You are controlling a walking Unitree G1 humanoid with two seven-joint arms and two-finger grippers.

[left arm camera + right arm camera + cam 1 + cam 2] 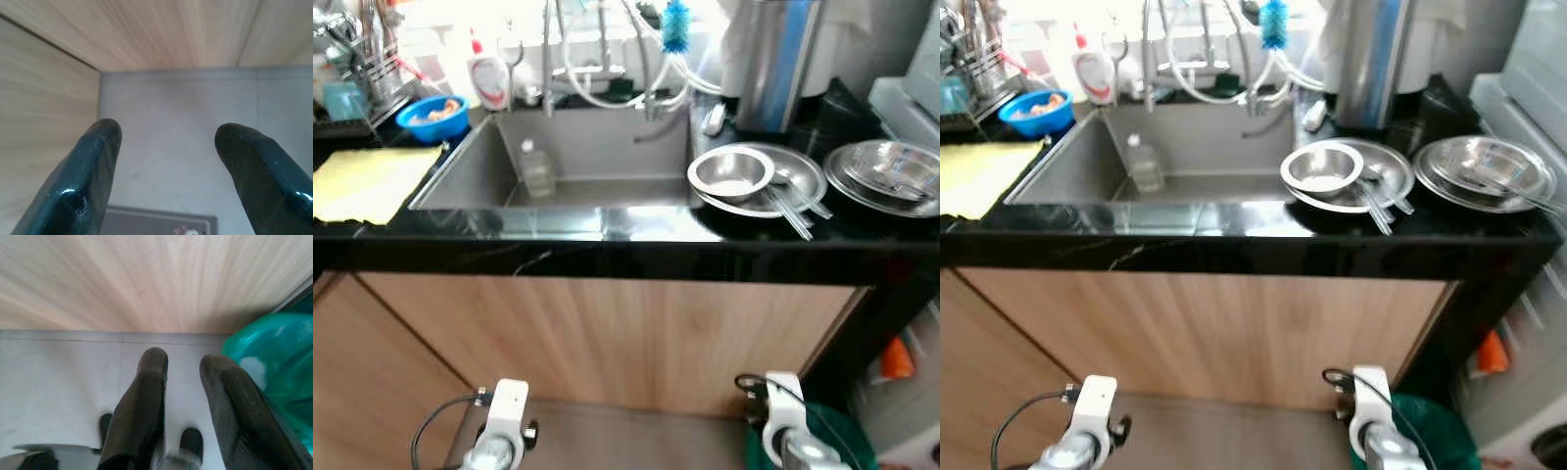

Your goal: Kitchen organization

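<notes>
Both arms hang low before the wooden cabinet (607, 333). From the left eye view, a steel sink (597, 147) sits in the black counter (607, 240) with a clear bottle (536, 168) upright inside. Right of it, a steel bowl (731, 173) rests in a plate (803, 176) — utensils (791, 211) lie across the rim, long axes slanting toward the counter's front edge. A yellow cloth (367, 181) lies flat at left.

Left gripper (166, 142), by its wrist view, is spread wide, empty, over grey floor (171, 107).

Right gripper (183, 369) shows a narrow gap — nothing held, a green bag (274, 357) beside it.
</notes>
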